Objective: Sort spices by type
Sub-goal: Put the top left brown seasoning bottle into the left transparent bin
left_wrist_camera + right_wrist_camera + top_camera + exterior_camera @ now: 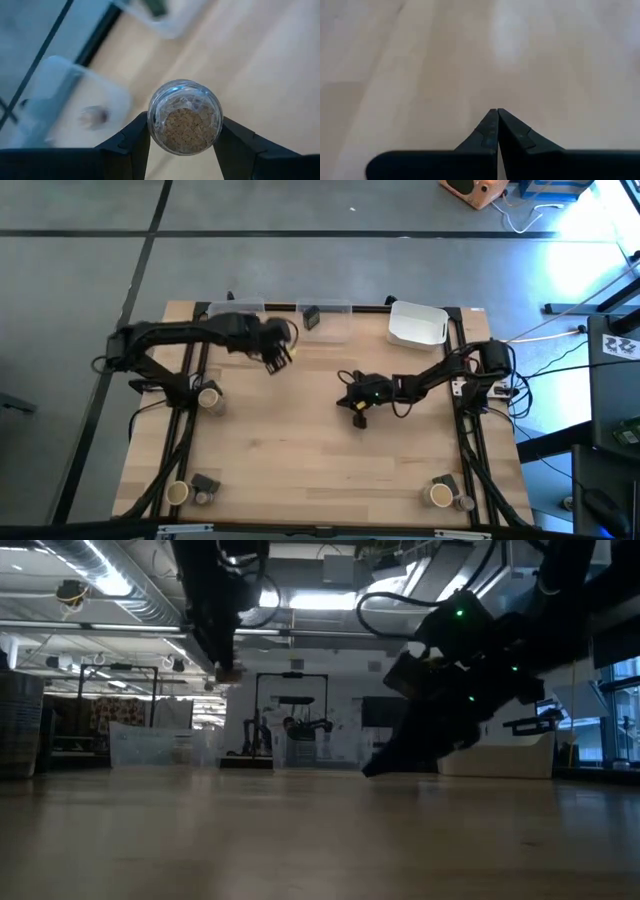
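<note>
The left gripper (184, 142) is clenching a clear round jar (185, 117) of tan granules between its 2 fingers (131, 140), the jar's end facing outward past the fingertips; beyond the fingers a clear tub (70, 100) is holding a small jar (93, 116), and a second tub (322, 320) is holding a dark block (311, 317); the gripper is hanging above the worktop (300, 450) near these tubs. The right gripper (497, 116) is pointing down at bare worktop near the middle, its 2 fingers pressed together on nothing; a white tub (417, 325) is sitting well beyond them.
</note>
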